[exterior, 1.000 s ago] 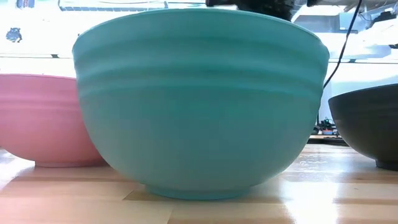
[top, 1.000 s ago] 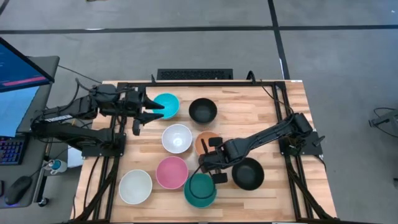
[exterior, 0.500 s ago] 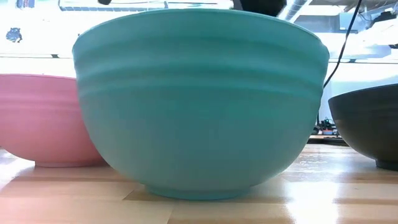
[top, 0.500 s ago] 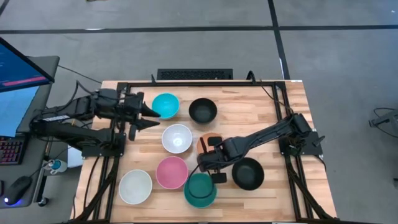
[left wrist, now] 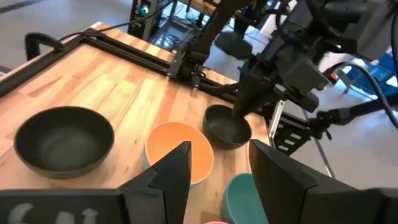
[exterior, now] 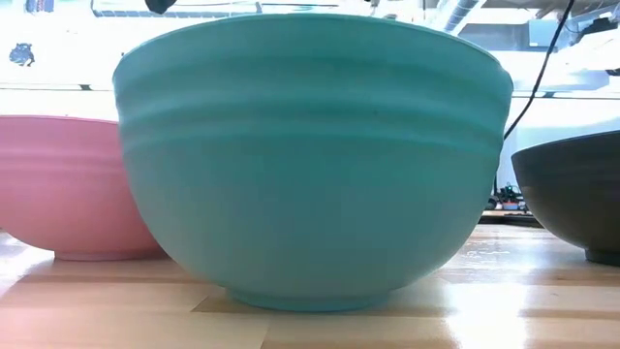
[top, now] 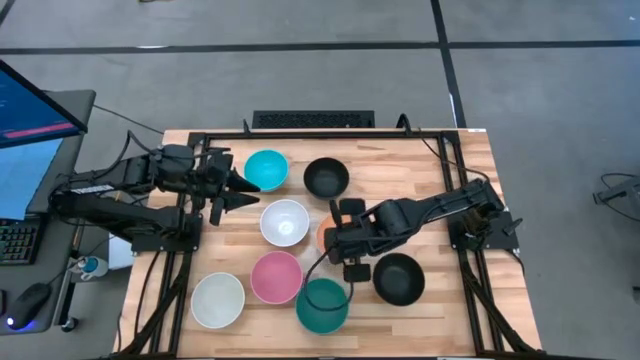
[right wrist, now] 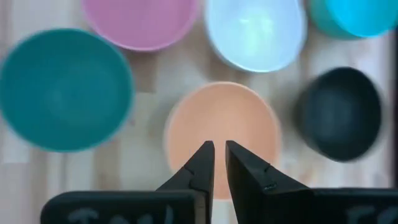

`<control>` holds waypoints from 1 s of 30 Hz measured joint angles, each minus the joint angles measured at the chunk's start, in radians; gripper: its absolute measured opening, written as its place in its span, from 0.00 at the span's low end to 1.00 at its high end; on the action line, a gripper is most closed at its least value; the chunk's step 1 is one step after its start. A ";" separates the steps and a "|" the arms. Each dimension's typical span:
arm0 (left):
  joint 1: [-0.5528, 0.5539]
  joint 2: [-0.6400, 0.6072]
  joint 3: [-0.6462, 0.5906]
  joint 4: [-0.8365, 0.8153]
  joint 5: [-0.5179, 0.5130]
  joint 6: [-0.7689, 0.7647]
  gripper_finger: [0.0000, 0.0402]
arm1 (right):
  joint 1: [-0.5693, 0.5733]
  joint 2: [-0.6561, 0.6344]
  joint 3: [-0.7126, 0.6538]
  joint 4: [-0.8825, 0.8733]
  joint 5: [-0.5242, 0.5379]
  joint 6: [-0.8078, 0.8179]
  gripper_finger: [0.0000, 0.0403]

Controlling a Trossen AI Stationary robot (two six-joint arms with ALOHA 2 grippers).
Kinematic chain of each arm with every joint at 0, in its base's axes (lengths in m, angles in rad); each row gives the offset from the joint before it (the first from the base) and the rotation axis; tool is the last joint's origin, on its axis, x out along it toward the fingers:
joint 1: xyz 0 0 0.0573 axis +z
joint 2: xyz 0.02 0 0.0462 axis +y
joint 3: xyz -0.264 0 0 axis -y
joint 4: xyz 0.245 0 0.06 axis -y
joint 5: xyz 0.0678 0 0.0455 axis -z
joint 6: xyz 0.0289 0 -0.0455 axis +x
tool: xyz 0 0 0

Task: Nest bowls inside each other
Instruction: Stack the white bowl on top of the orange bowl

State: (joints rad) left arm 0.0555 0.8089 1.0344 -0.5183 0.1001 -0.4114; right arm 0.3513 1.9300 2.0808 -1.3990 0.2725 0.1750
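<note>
Several round bowls stand on their bases on the wooden table. The high view shows a cyan bowl (top: 266,170), a black bowl (top: 326,178), a white bowl (top: 284,222), a pink bowl (top: 276,277), a second white bowl (top: 218,299), a dark teal bowl (top: 322,305) and a second black bowl (top: 399,278). The orange bowl (right wrist: 221,127) is mostly hidden under my right gripper (top: 332,242) in that view. This gripper (right wrist: 219,163) hovers above it, pointing down, fingers slightly open. My left gripper (top: 243,186) is open, just left of the cyan bowl, apart from it.
Black frame rails (top: 185,250) run along the table's left and right sides, by the arm bases. A monitor and keyboard (top: 20,130) stand off the table's left edge. In the low view, the teal bowl (exterior: 310,165) fills the picture, pink (exterior: 58,184) and black (exterior: 572,194) beside it.
My right gripper has moved from over the dark teal bowl's far rim toward the table's far edge and now hangs over the orange bowl. My left gripper has sunk a little beside the cyan bowl. No bowl has moved.
</note>
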 joint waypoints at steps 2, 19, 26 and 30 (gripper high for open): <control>0.000 0.000 0.000 -0.004 0.000 -0.022 0.38 | -0.001 -0.014 -0.001 -0.034 0.019 0.000 0.16; -0.149 0.178 0.000 -0.197 0.102 0.246 0.38 | -0.065 -0.218 -0.010 -0.017 0.073 -0.005 0.16; -0.130 0.383 0.000 -0.075 0.173 0.278 0.38 | -0.137 -0.296 -0.010 0.046 0.073 0.008 0.16; -0.113 0.458 0.000 -0.034 0.187 0.275 0.38 | -0.150 -0.317 -0.011 0.049 0.067 0.006 0.16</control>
State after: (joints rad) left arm -0.0571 1.2674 1.0340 -0.5518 0.2874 -0.1364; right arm 0.2015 1.6127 2.0699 -1.3497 0.3397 0.1813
